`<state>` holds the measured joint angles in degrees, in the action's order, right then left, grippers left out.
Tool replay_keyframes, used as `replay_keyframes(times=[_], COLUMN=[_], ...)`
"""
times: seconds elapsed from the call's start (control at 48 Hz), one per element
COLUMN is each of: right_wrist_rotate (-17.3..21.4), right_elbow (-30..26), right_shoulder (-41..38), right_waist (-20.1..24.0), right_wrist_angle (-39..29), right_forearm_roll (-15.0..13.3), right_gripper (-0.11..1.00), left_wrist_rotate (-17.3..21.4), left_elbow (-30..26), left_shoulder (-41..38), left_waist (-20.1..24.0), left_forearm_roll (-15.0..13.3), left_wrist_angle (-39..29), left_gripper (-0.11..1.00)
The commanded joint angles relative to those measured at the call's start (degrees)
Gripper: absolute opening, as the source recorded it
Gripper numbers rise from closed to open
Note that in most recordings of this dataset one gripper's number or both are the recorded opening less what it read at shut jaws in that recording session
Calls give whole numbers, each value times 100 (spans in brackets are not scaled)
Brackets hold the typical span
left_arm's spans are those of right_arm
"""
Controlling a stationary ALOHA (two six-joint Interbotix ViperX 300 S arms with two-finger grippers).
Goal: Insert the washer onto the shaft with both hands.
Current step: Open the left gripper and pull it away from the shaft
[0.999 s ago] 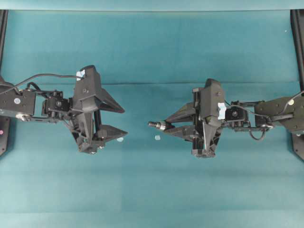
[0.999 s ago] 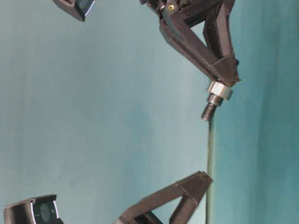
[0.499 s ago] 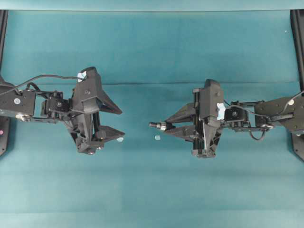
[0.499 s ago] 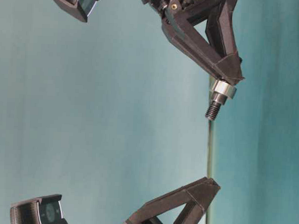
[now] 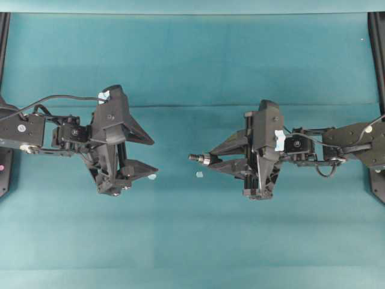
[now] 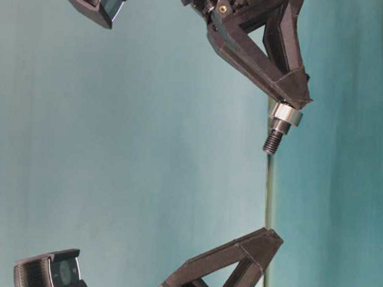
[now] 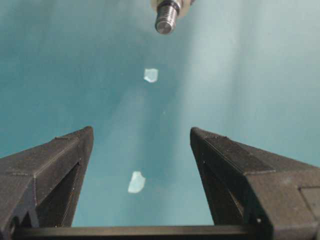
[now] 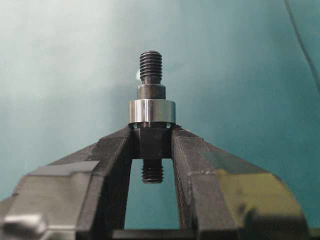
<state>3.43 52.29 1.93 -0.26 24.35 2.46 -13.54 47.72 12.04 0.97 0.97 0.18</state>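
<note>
My right gripper point(image 5: 212, 158) is shut on the shaft point(image 5: 195, 158), a dark stepped pin held level above the cloth, threaded end pointing left. The washer point(image 8: 151, 111), a shiny silvery ring, sits around the shaft just past the fingertips. In the right wrist view the gripper point(image 8: 151, 136) clamps the shaft's thick dark section, with threads showing both ahead and behind. My left gripper point(image 5: 155, 156) stands open and empty a short way to the left, facing the shaft's tip. In the left wrist view the gripper point(image 7: 141, 132) holds nothing, and the shaft point(image 7: 166, 20) is ahead at the top.
Two small pale flecks lie on the teal cloth, one point(image 5: 199, 174) below the shaft's tip, one point(image 5: 152, 177) by the left gripper's lower finger. Black frame rails run down the table's left edge point(image 5: 3, 36) and right edge point(image 5: 378, 42).
My left gripper has drawn back slightly to the left, still open. The right gripper with the shaft and washer has barely shifted.
</note>
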Motion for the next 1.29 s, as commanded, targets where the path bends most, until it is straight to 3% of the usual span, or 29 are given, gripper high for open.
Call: replay_keyframes(times=[0.0, 1.27], right_wrist_rotate=[-35, -26], right_elbow=[-97, -105], right_shoulder=[35, -9], right_waist=[-9, -18], right_wrist_angle=[35, -62], right_forearm_roll=[-9, -9], right_gripper=[1, 1], left_wrist_rotate=[9, -18], left_elbow=[-53, -18], left_shoulder=[88, 79], left_waist=[-9, -18], left_forearm_roll=[0, 0], left_wrist_angle=[26, 26], left_gripper=[84, 84])
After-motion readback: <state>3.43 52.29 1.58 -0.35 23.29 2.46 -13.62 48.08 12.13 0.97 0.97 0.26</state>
